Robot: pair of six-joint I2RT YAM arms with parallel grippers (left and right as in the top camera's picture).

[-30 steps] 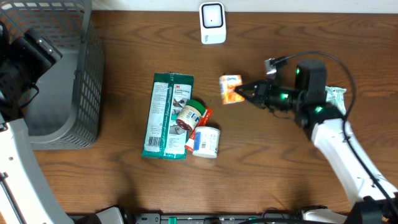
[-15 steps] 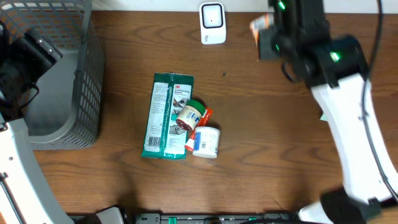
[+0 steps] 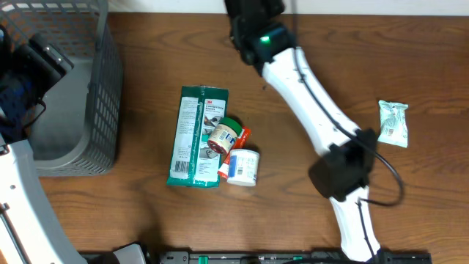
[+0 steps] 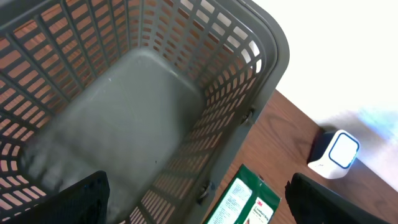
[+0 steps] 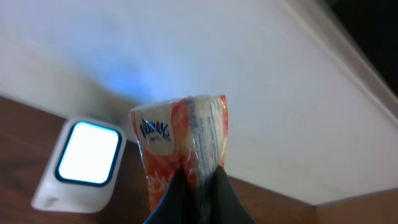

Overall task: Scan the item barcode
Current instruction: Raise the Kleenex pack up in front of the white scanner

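An orange and white packet (image 5: pixel 180 143), the item, is pinched upright in my right gripper (image 5: pixel 198 186), which is shut on its lower edge. It hangs just right of the white scanner (image 5: pixel 84 165), whose window glows bright. From above, the right arm (image 3: pixel 256 29) reaches to the table's back edge and hides both packet and scanner. The scanner (image 4: pixel 336 154) also shows in the left wrist view. My left gripper (image 4: pixel 199 196) stands open above the grey basket (image 4: pixel 124 112), holding nothing.
A long green packet (image 3: pixel 196 136), a small can (image 3: pixel 220 136) and a white tub (image 3: pixel 242 167) lie together mid-table. A pale green sachet (image 3: pixel 393 122) lies at the right. The basket (image 3: pixel 73 95) fills the left side.
My right arm has swung from the right middle of the table up to the back centre, carrying the orange packet to the scanner. The left arm has not moved.
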